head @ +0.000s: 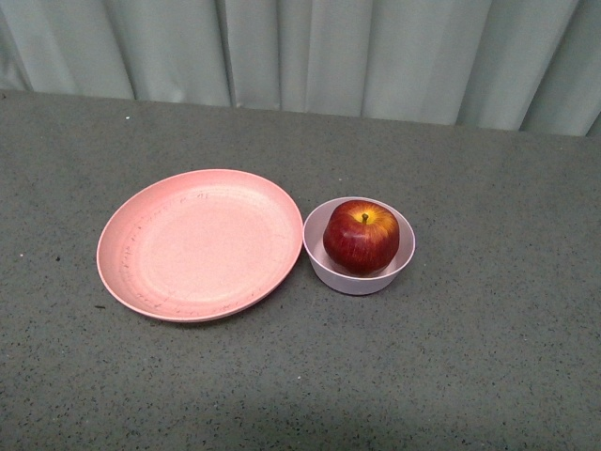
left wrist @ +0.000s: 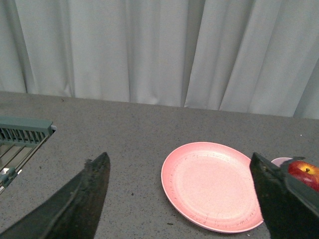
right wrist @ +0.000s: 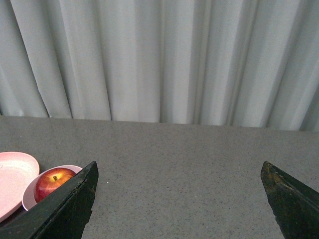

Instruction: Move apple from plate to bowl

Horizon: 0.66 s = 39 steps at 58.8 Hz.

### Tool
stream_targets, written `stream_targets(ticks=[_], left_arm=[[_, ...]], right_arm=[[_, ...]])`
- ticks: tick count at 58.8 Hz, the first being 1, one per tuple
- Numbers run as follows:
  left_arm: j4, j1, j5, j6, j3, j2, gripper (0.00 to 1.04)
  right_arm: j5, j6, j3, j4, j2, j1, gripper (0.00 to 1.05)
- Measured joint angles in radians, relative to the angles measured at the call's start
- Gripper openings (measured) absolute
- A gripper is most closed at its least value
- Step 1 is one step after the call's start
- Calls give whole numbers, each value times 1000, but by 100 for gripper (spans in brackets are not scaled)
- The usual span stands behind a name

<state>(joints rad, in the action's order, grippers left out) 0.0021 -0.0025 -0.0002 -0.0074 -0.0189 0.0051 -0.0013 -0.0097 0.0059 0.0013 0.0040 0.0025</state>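
Both fingers spread wide, apple (head: 362, 236) in bowl (head: 349, 276), rim touching plate (head: 141, 287)

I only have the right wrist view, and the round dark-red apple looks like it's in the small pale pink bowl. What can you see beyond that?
Observer: In the front view, the round dark-red apple sits stem-up in the small pale pink bowl.
Operator: Anything on the wide salmon-pink plate?
Observer: No. The wide salmon-pink plate holds nothing; its rim meets the bowl's.
Operator: And the left gripper?
Observer: The left gripper is open and empty, above the grey table.
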Motion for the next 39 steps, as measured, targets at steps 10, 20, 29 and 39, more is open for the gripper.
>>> stream_targets(ticks=[10,20,29,39], left_arm=[[0,0,0,2,0,0,98],[0,0,0,3,0,0,98],[0,0,0,2,0,0,98],[0,0,0,3,0,0,98]], right_arm=[[0,0,0,0,0,0,95],[0,0,0,0,0,0,95],[0,0,0,0,0,0,95],[0,0,0,0,0,0,95]])
